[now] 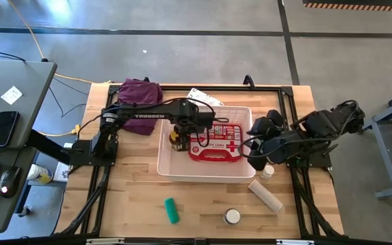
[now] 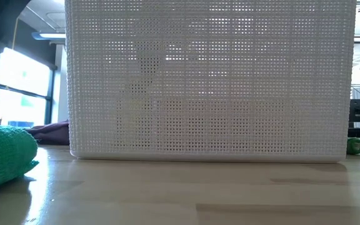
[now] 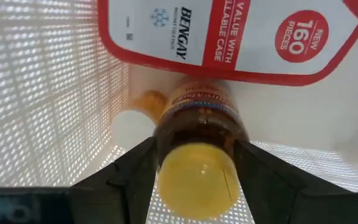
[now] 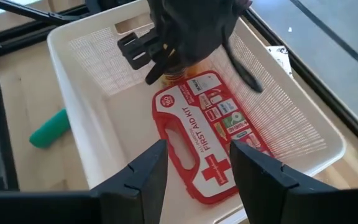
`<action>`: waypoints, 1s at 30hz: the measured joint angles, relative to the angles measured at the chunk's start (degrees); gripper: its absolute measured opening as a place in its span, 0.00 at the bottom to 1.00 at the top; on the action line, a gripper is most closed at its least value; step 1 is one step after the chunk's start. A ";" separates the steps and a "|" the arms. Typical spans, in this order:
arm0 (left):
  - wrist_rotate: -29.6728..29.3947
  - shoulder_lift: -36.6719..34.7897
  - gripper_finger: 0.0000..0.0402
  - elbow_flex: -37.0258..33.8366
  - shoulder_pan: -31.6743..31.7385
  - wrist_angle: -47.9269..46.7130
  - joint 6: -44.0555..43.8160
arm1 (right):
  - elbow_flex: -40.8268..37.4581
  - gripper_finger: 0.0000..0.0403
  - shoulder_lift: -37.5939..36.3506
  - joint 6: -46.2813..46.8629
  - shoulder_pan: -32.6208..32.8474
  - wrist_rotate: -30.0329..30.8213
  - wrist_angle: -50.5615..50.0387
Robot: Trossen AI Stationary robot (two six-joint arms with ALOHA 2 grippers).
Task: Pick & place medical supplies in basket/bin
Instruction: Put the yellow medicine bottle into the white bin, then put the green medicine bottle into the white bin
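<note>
Lying flat in the basket (image 4: 79,93), the first-aid pouch (image 4: 207,134) runs lengthwise.

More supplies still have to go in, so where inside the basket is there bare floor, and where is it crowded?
The basket has bare floor between the first-aid kit and its wall facing the green tube. Crowded: the left gripper with the amber bottle beside the kit.

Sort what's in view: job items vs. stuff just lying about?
Job:
white basket
first-aid kit, in basket
amber bottle, between left gripper fingers in basket
green tube
beige roll
white-capped bottle
white packet

Lying about:
purple cloth
phone
mouse
</note>
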 joint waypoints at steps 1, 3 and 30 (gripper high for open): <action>0.16 0.00 0.61 0.60 0.00 -0.41 -0.62 | 0.00 0.41 -0.01 1.16 0.23 -0.26 0.04; 0.36 0.02 0.61 2.21 -0.02 -1.37 -1.71 | 0.00 0.41 -0.01 3.42 0.70 -1.43 0.41; -1.79 -5.46 0.61 21.88 -6.94 4.29 -18.48 | -0.01 0.41 0.68 13.81 14.39 0.52 11.23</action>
